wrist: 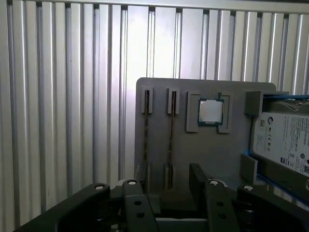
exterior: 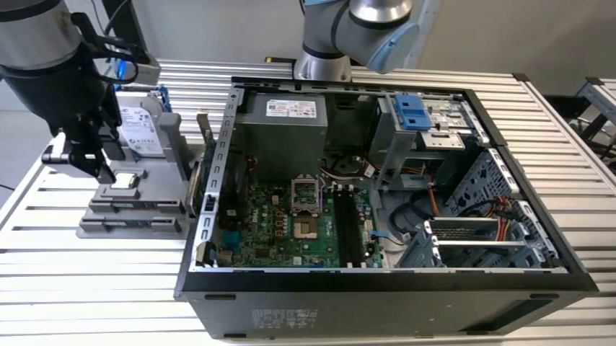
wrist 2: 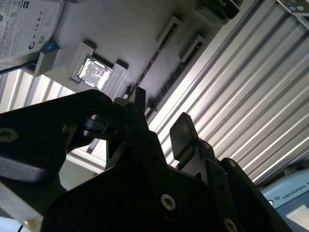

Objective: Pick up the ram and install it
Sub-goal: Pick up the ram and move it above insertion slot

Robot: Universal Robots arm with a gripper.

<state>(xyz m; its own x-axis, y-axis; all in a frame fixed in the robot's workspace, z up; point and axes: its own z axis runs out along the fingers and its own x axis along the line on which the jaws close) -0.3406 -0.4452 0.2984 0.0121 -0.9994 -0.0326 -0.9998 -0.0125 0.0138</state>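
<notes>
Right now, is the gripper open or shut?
Open. The gripper shows its two fingers apart in both wrist views, gripping nothing, above the grey holder.

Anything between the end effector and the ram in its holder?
Nothing visible. The open black end effector hovers over the thin dark ram stick standing on edge in the grey slotted holder, with open air between.

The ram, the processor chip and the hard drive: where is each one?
ram (wrist: 172,140): first wrist view, thin edge of the stick nearer the processor chip.
processor chip (wrist: 211,111): first wrist view, middle of its silver top.
hard drive (wrist: 285,140): first wrist view, its pale label.
</notes>
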